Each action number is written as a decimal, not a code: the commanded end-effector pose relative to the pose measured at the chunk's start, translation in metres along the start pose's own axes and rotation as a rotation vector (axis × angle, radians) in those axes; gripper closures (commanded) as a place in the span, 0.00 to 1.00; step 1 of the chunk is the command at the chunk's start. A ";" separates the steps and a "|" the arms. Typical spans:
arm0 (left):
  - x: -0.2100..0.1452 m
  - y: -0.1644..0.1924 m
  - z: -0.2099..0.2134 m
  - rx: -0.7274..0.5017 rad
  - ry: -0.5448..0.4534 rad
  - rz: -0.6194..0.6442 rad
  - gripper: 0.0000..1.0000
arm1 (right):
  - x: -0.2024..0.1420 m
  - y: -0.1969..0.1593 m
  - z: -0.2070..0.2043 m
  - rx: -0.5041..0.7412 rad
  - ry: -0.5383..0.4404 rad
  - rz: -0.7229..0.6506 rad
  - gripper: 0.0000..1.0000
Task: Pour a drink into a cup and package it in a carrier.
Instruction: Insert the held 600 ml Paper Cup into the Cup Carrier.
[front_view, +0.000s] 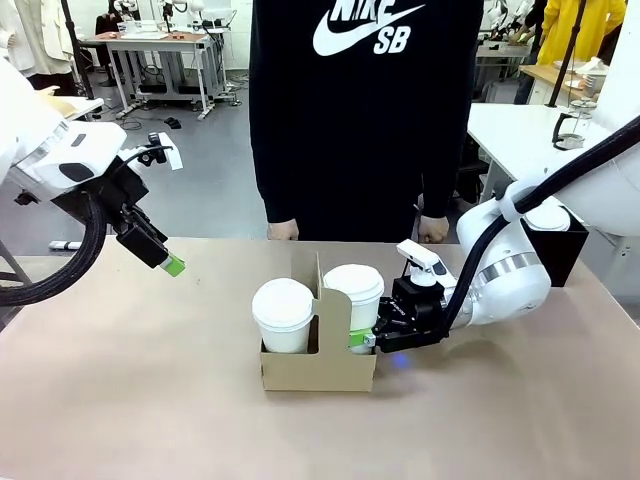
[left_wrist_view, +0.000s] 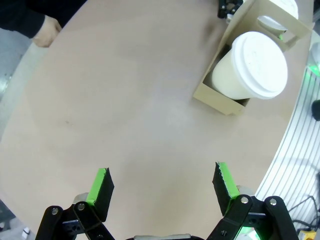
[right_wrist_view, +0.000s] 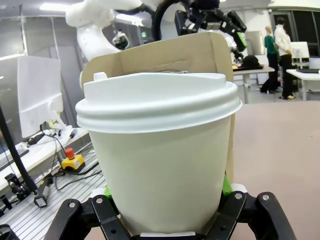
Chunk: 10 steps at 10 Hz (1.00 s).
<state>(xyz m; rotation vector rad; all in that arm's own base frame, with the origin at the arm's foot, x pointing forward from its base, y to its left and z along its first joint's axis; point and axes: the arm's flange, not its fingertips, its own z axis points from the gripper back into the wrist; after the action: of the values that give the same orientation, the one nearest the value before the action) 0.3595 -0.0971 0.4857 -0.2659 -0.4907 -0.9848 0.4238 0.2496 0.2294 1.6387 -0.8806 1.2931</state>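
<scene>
The brown cardboard carrier (front_view: 318, 368) stands mid-table with its handle tab upright. Two white cups with lids sit in its slots. My right gripper (front_view: 362, 340) is shut on the right-hand cup (front_view: 353, 290), low on its side through the carrier's end. In the right wrist view this cup (right_wrist_view: 160, 150) sits between the green pads, with the carrier (right_wrist_view: 165, 57) behind it. The other lidded cup (front_view: 283, 312) stands in the left slot. My left gripper (front_view: 172, 265) hangs open above the bare table, far left of the carrier (left_wrist_view: 215, 97). The drink is hidden under the lids.
A person (front_view: 360, 120) in a black top stands at the far edge with both hands resting on it. A black box (front_view: 555, 240) sits at the back right behind my right arm. A glass jug (front_view: 572, 128) stands on the white side table.
</scene>
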 end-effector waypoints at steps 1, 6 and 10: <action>0.000 -0.001 0.001 -0.010 -0.010 0.013 0.00 | -0.007 -0.006 0.001 0.041 0.037 0.013 0.20; 0.000 -0.001 0.001 -0.010 -0.010 0.013 0.00 | 0.012 0.007 0.007 0.045 0.082 0.100 0.00; 0.000 -0.001 0.001 -0.010 -0.010 0.013 0.00 | 0.042 0.018 0.022 0.010 0.161 0.166 0.00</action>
<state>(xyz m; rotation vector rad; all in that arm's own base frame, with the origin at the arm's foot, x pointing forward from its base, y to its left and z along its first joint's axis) 0.3596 -0.0970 0.4856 -0.2658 -0.4907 -0.9845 0.4345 0.2303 0.2650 1.5305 -0.9121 1.4768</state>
